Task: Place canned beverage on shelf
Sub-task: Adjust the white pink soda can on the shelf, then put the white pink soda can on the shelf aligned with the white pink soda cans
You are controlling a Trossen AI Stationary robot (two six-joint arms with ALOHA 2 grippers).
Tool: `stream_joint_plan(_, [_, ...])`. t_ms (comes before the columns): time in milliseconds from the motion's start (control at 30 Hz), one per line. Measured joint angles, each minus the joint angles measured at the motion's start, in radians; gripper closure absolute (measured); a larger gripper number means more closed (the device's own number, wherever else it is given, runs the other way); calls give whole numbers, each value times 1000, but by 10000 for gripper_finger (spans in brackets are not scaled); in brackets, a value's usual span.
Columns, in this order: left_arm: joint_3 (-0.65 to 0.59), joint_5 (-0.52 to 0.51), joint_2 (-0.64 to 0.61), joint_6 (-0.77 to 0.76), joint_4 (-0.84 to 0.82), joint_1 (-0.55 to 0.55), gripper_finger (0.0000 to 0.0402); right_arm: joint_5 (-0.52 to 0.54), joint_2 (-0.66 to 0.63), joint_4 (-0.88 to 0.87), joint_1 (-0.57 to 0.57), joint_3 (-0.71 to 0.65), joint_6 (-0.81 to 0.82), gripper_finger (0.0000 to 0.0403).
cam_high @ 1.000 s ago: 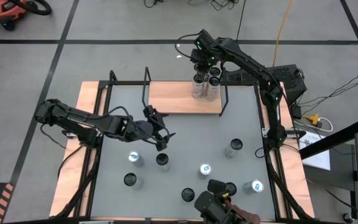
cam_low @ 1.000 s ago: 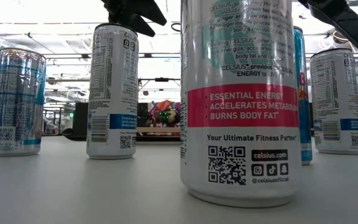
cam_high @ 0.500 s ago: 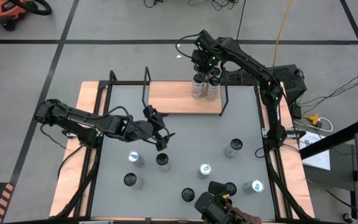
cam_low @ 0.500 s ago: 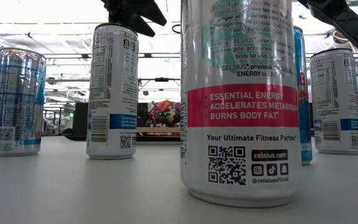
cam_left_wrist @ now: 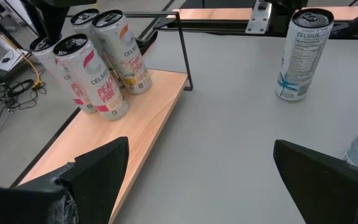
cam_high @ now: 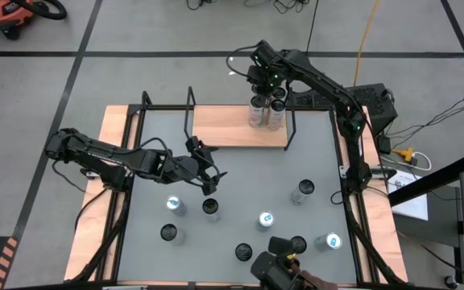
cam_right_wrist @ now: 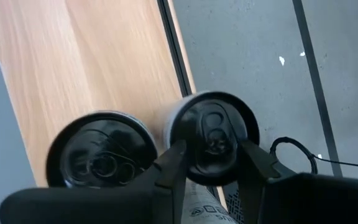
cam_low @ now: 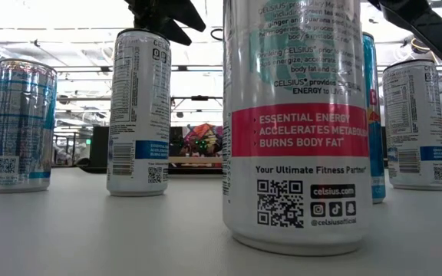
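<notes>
The right pincer [cam_right_wrist: 209,163] pinched a can [cam_right_wrist: 213,134] upright at the shelf [cam_high: 232,129] edge, another can just beside it. Probably full, rigid and slick, it suited a mid-body grip. The left pincer [cam_high: 208,179] hovered spread over the tabletop [cam_high: 240,185].

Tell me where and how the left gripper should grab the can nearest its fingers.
Grip that can around its upper side wall, coming down from above with the open left gripper straddling it. It stands upright, lid up, round and narrow, so the fingers fit on opposite sides. The blue-topped can stands close beside it, so probably avoid spanning that direction.
</notes>
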Motion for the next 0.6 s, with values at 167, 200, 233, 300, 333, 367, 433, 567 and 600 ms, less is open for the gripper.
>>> stream_joint_plan(167, [0, 0, 0, 0, 0, 0, 9, 4, -1, 0, 12, 0, -4, 326])
stream_joint_plan(200, [0, 0, 0, 0, 0, 0, 9, 7, -1, 1, 15, 0, -4, 326])
stream_joint_plan(233, [0, 0, 0, 0, 0, 0, 9, 19, -2, 5, 19, 0, -5, 326])
stream_joint_plan(300, [0, 0, 0, 0, 0, 0, 9, 47, -8, 8, 25, 0, -8, 326])
stream_joint_plan(333, [0, 0, 0, 0, 0, 0, 9, 58, -14, 9, 29, 0, -8, 326])
stream_joint_plan(367, [0, 0, 0, 0, 0, 0, 9, 68, -20, 13, 30, 0, -8, 326])
stream_joint_plan(433, [0, 0, 0, 0, 0, 0, 9, 80, -36, 20, 36, 0, -8, 326])
stream_joint_plan(567, [0, 0, 0, 0, 0, 0, 9, 80, -71, 20, 51, 0, 4, 326])
stream_joint_plan(600, [0, 0, 0, 0, 0, 0, 9, 80, -82, 14, 58, 0, 14, 326])
